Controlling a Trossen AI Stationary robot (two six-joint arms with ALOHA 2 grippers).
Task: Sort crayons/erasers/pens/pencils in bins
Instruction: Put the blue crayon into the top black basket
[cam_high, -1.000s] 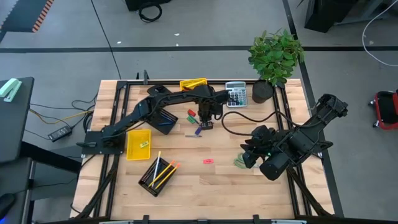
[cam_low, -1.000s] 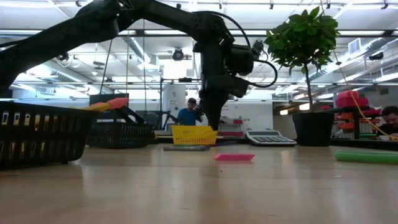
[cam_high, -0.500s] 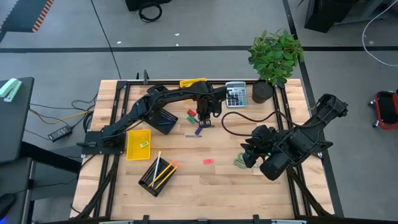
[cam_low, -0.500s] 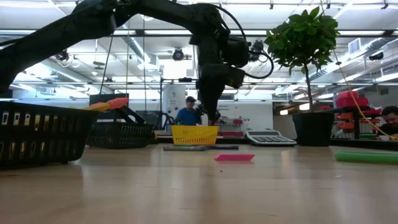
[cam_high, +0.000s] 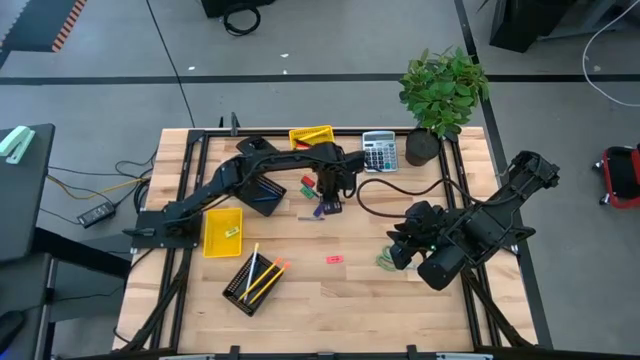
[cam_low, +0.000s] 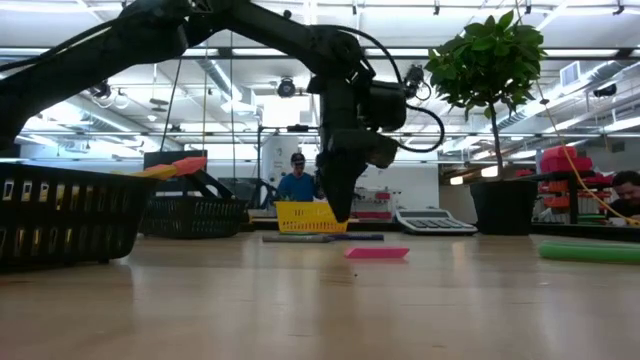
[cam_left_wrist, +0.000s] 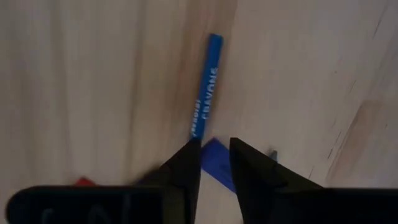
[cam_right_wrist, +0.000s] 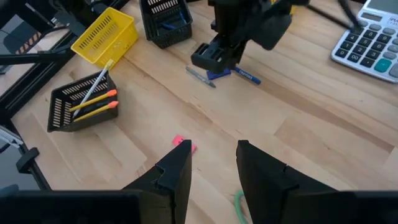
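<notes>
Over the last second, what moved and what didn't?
The left gripper wavered over the loose crayons, pulling slightly back toward the far yellow bin, then coming down again over the blue crayon; its fingers straddle a darker blue piece, nothing lifted. The right gripper, pink eraser, pencils and bins stayed put.

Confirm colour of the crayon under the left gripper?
Blue, with lighter lettering along the crayon; left wrist view shows it best, just ahead of the left gripper.
</notes>
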